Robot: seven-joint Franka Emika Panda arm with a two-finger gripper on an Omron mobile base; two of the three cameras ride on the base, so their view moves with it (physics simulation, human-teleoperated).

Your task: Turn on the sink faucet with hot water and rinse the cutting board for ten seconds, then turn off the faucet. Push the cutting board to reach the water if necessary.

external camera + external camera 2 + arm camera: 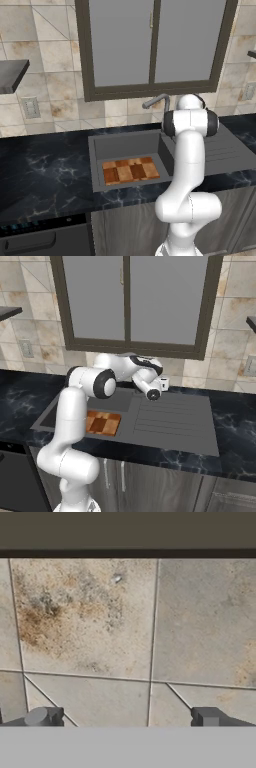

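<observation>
Tool (pixel 125 717) open, fingers spread wide, empty, aimed at the tiled wall (pixel 85 617) behind the sink (pixel 125 142). Board (pixel 130 169) flat on the basin floor, below and left of the tool, well apart. Faucet (pixel 159 101) upright near the arm.

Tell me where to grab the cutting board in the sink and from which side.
Grip the cutting board by its right short edge, coming straight down from above. It lies flat on the floor of the sink, close against the front wall, so a sideways approach looks blocked. The right edge seems to have some bare basin floor beside it for a finger.
</observation>
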